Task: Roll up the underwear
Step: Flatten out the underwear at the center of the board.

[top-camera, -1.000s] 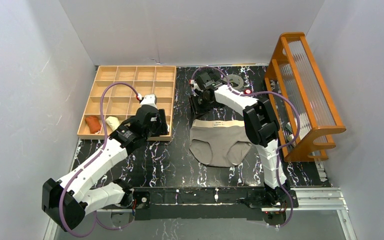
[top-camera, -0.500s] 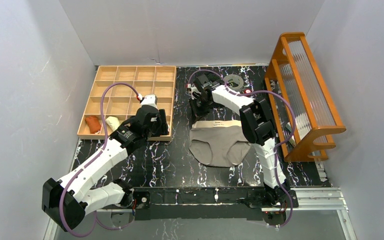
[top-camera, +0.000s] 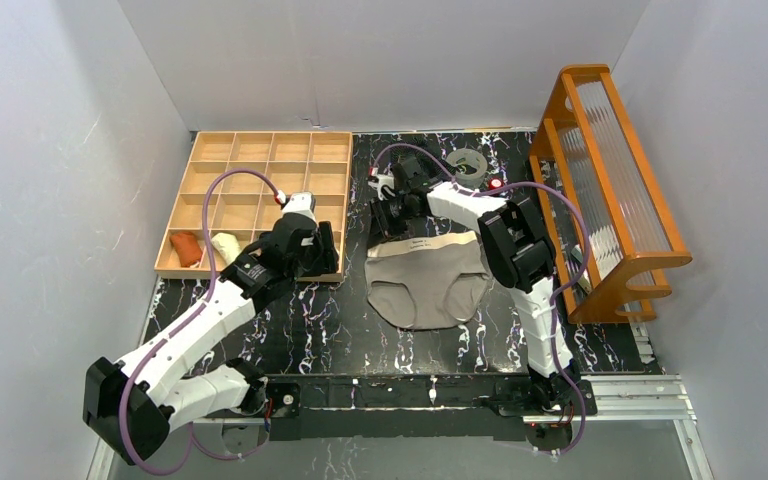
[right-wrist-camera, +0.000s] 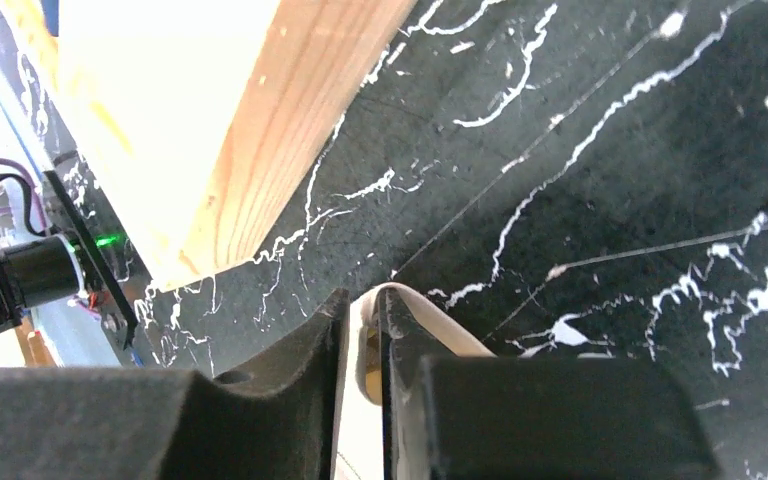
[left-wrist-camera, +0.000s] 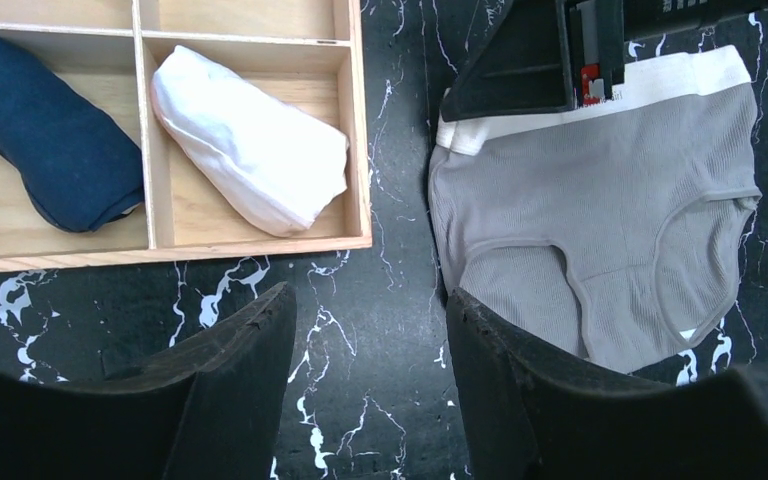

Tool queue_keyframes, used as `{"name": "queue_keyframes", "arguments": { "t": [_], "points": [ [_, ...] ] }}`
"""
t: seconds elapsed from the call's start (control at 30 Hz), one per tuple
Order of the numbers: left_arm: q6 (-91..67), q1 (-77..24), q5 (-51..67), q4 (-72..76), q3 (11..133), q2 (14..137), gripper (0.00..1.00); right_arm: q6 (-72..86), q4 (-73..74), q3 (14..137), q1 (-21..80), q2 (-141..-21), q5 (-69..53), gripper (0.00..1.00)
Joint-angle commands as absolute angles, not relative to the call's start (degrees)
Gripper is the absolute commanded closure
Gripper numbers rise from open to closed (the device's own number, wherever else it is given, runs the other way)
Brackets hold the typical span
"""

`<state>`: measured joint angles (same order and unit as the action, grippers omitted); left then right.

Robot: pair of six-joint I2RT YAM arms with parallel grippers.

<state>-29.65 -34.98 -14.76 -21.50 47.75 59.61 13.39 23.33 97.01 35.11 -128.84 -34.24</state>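
The beige-grey underwear [top-camera: 425, 285] lies flat on the black marble table, its pale waistband [top-camera: 435, 243] at the far side. My right gripper [top-camera: 385, 222] is at the waistband's left end, and the right wrist view shows this gripper [right-wrist-camera: 363, 310] shut on the folded-up band [right-wrist-camera: 430, 322]. My left gripper [top-camera: 310, 248] hovers open by the tray's near right corner. In the left wrist view, that gripper [left-wrist-camera: 370, 310] has only bare table between its fingers, with the underwear [left-wrist-camera: 600, 200] just to its right.
A wooden compartment tray [top-camera: 270, 133] stands at the back left and holds an orange roll [top-camera: 186, 247] and a cream roll [top-camera: 225, 243]. An orange wooden rack [top-camera: 610, 190] stands on the right. A tape ring [top-camera: 470, 162] and a red-topped object [top-camera: 496, 184] lie behind the underwear.
My right gripper came down onto the waistband's left end, closed on it and pulled the underwear a little to the left. The left arm has barely moved.
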Motion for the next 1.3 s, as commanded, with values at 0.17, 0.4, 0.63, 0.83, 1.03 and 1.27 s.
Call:
{"name": "queue_keyframes", "arguments": {
  "t": [0.17, 0.4, 0.63, 0.83, 1.03, 1.27],
  "points": [
    [-30.8, -34.6, -14.7, -21.8, 46.6, 56.4, 0.46, 16.3, 20.1, 98.0, 33.8, -128.8, -39.5, 0.62],
    [-30.6, -34.6, -14.5, -22.0, 47.0, 56.3, 0.46, 13.1, 24.4, 98.9, 33.5, -127.9, -38.4, 0.84],
    [-29.5, -34.6, -9.7, -20.2, 47.1, 57.2, 0.46, 22.7, 17.9, 99.1, 33.5, -129.0, -35.9, 0.87],
    [-29.3, -34.6, -3.6, -16.6, 45.1, 57.5, 0.46, 26.6, 19.8, 100.5, 33.6, -132.2, -27.4, 0.73],
    [-28.3, -34.6, 3.9, -12.6, 45.2, 59.8, 0.49, 24.0, 21.9, 105.5, 33.1, -130.2, -25.6, 0.57],
    [-27.8, -34.6, 9.3, -7.2, 47.4, 64.5, 0.49, 25.6, 20.6, 97.3, 26.2, -115.7, -24.7, 0.46]
  ]
}}
